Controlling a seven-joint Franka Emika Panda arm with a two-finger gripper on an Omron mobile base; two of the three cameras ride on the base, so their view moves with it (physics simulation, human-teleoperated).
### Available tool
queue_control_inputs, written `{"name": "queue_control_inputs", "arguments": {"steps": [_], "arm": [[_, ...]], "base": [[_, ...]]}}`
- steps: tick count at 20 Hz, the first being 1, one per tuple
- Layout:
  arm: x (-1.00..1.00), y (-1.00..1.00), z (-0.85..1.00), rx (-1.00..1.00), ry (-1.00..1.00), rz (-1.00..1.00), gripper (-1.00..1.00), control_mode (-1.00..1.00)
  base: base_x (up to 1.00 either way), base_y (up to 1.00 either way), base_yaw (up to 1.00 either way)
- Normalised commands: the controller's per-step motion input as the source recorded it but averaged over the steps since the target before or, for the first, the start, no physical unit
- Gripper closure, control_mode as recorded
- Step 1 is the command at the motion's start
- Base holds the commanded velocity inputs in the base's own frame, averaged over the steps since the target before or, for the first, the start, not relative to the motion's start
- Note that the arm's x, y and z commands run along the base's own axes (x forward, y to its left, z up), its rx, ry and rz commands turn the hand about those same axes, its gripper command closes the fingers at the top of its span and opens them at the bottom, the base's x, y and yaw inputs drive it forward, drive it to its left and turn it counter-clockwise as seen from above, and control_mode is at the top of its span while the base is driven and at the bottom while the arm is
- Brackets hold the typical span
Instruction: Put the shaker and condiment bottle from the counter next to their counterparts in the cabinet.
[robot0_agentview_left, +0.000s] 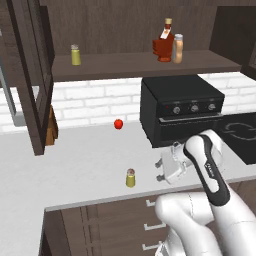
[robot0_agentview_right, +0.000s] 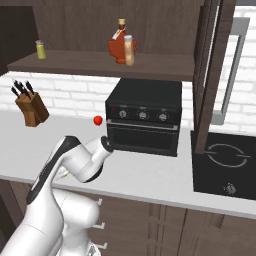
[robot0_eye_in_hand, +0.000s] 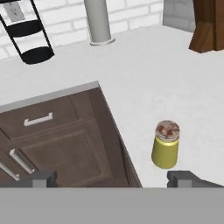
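The shaker (robot0_agentview_left: 130, 178) stands upright on the desk (robot0_agentview_left: 85, 160), close to the front edge, above the dark brown drawers (robot0_eye_in_hand: 48, 144) with silver handles. It is yellow-olive with a grey-brown speckled cap. In the hand view it stands just ahead of the right finger tip, near the desk corner, untouched.

The gripper (robot0_agentview_left: 162, 170) hangs low over the desk, just to the right of the shaker in the left base view and apart from it. The jaws stand wide apart and hold nothing; the two dark finger tips (robot0_eye_in_hand: 186, 178) sit far from each other at the bottom of the hand view.

The condiment bottle (robot0_agentview_left: 178, 48) stands upright on the cabinet (robot0_agentview_left: 145, 65) shelf, just beside the dark red maple-leaf bottle (robot0_agentview_left: 164, 44), on that bottle's right in both base views. Whether the two touch cannot be told. The second shaker (robot0_agentview_left: 75, 55), yellow-green with a pale cap, stands alone well to the left on the same shelf. The cabinet door (robot0_agentview_left: 31, 75) is swung open.

On the desk below the shelf stand a black toaster oven (robot0_agentview_left: 180, 107), a small red round object (robot0_agentview_left: 118, 124) to its left, and a wooden knife block (robot0_agentview_right: 31, 107) further left. A black cooktop (robot0_agentview_right: 225, 162) lies to the oven's right.
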Motion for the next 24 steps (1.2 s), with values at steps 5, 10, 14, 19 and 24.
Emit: {"name": "queue_control_inputs", "arguments": {"steps": [5,10,14,19,24], "arm": [[0.13,0.32,-0.58,0.0,-0.06,0.0,-1.0,-1.0],[-0.12,0.33,-0.48,0.0,0.0,0.03,-1.0,-1.0],[-0.01,0.21,-0.32,0.0,0.0,0.02,-1.0,-1.0],[0.0,0.03,-0.13,0.0,-0.02,0.0,-1.0,-1.0],[-0.02,0.04,-0.19,0.0,-0.03,0.0,-1.0,-1.0]], "base": [[0.0,0.0,0.0],[0.0,0.0,0.0],[0.0,0.0,0.0],[0.0,0.0,0.0],[0.0,0.0,0.0]]}}
